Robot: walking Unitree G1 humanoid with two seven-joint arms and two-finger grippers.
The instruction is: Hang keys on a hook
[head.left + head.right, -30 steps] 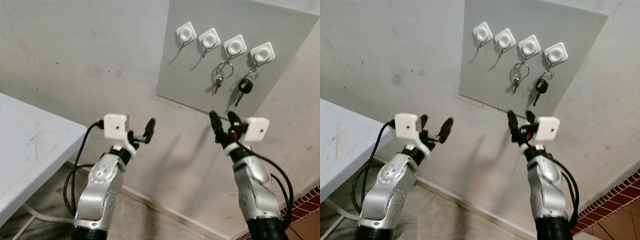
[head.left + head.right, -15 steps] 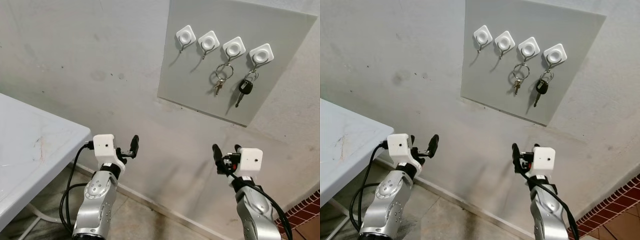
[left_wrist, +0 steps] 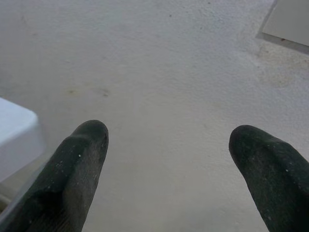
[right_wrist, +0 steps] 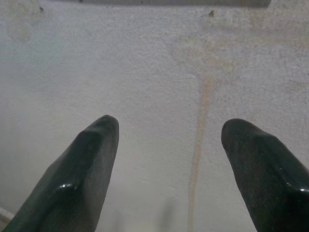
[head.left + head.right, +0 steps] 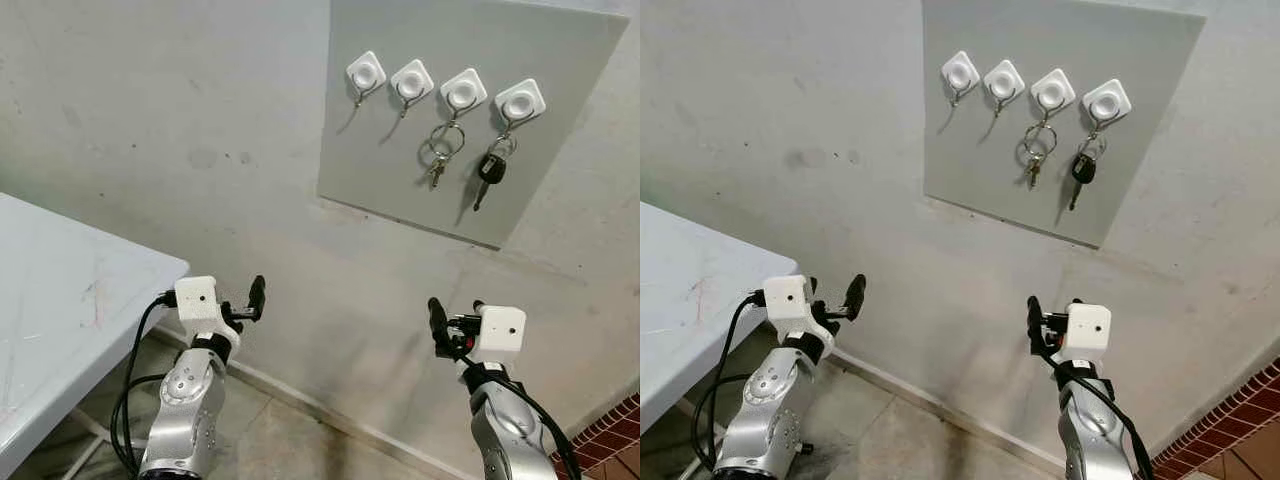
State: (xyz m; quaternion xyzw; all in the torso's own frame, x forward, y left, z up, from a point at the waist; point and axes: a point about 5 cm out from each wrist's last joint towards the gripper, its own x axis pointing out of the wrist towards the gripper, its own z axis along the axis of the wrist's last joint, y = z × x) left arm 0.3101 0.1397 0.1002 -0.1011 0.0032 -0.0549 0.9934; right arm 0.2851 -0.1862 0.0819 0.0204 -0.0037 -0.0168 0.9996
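A grey board [image 5: 400, 150] on the wall carries several white hooks. The two left hooks [image 5: 366, 72] are bare. A key ring with a small key [image 5: 438, 158] hangs from the third hook [image 5: 462, 90]. A black car key [image 5: 488, 172] hangs from the fourth hook [image 5: 520, 100]. My left gripper [image 5: 245, 305] is low and left of the board, open and empty; the left wrist view shows its fingers [image 3: 87, 154] spread before bare wall. My right gripper [image 5: 455, 325] is well below the board, open with nothing held [image 4: 169, 154].
A white table [image 5: 60, 300] stands at the left, close to my left arm, with a black cable [image 5: 130, 400] hanging beside it. The plaster wall [image 5: 200, 150] is right ahead. Red tiles [image 5: 620, 420] show at the bottom right.
Both arms have dropped from just under the board to well below it. Both grippers stayed open and empty. The keys on the hooks have not moved.
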